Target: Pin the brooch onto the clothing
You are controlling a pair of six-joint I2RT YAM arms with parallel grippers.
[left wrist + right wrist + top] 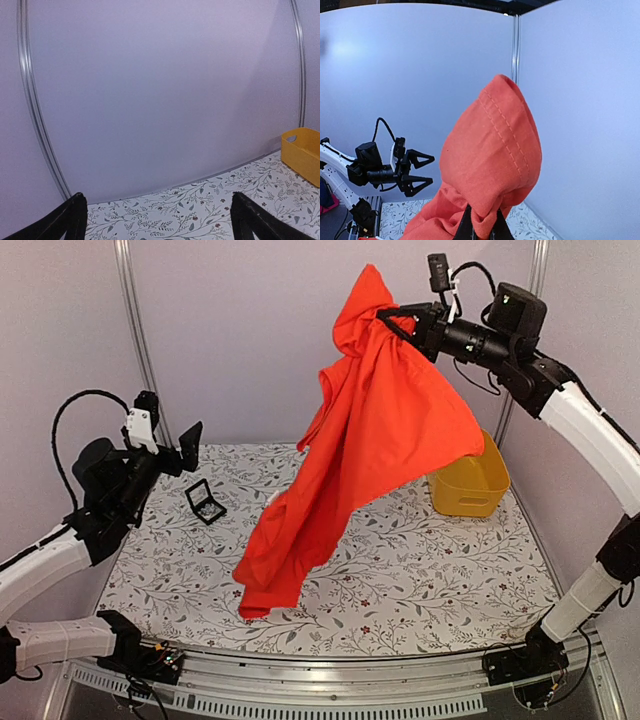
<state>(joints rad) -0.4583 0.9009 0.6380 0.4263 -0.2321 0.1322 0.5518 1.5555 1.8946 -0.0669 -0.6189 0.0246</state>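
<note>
The clothing, a red-orange T-shirt (370, 440), hangs high over the table. My right gripper (392, 320) is shut on a bunched fold near its hem and holds it up. The shirt's lower end drapes onto the tablecloth at front centre. In the right wrist view the fold (492, 160) is pinched between my right gripper (481, 227). My left gripper (188, 450) is open and empty at the far left, above the table; its fingertips (75, 212) frame bare tablecloth. The brooch is not visible; it may be in the black box.
A small black square display box (205, 501) stands open on the floral tablecloth (430, 560) at left centre. A yellow plastic basket (470, 480) stands at the back right, partly behind the shirt. Grey walls with metal posts close the back and sides.
</note>
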